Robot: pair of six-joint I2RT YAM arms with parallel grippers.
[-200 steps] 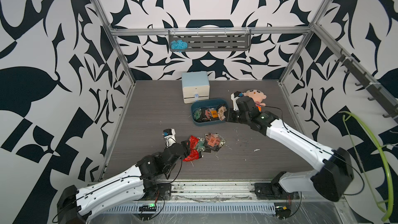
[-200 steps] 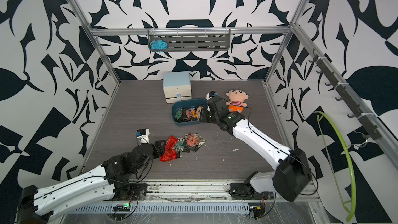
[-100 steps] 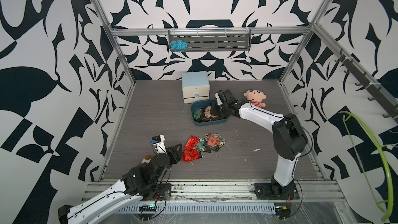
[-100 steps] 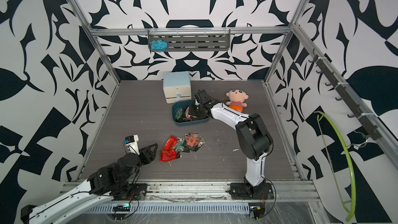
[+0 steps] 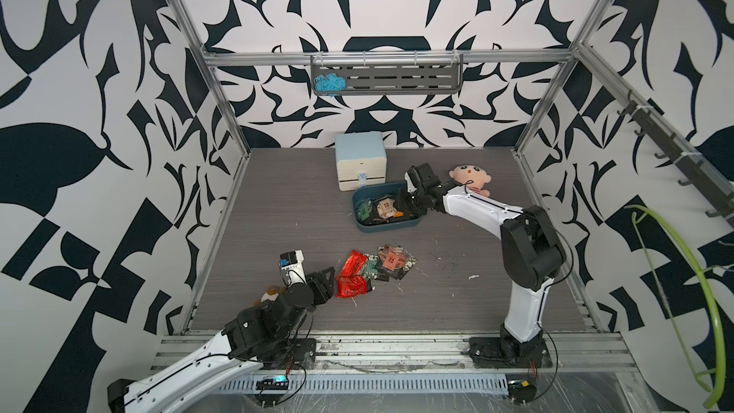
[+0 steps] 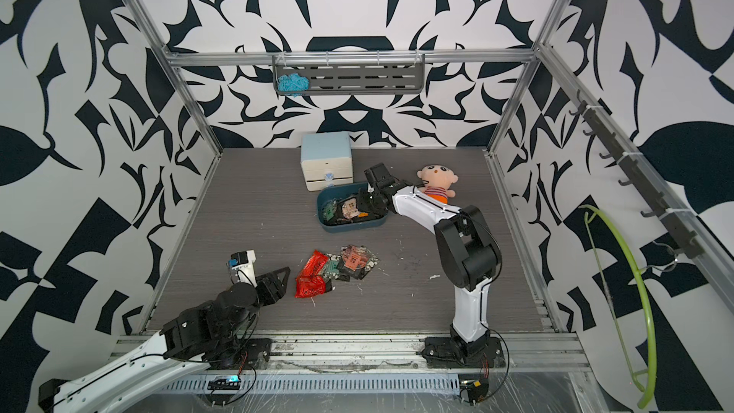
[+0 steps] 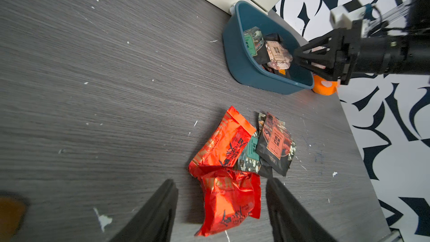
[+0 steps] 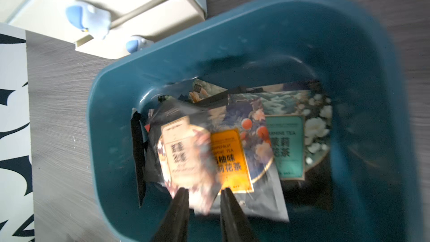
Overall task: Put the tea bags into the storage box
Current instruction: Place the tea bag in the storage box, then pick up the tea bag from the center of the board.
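Sachet point(image 8: 186, 157) at right gripper point(image 8: 203, 192), in storage box point(image 8: 372, 89)

Each arm is built of white shell links joined by black joint housings, with black cables looped alongside. The right arm point(image 5: 476, 208) has its black base at 5 o'clock in both top views, the left arm point(image 5: 186, 371) at 7 o'clock. The left gripper point(image 7: 221, 180) and right gripper point(image 8: 204, 189) have black tapered fingers on triangular truss frames. A white camera block point(image 5: 291, 261) with a blue patch tops the left wrist.
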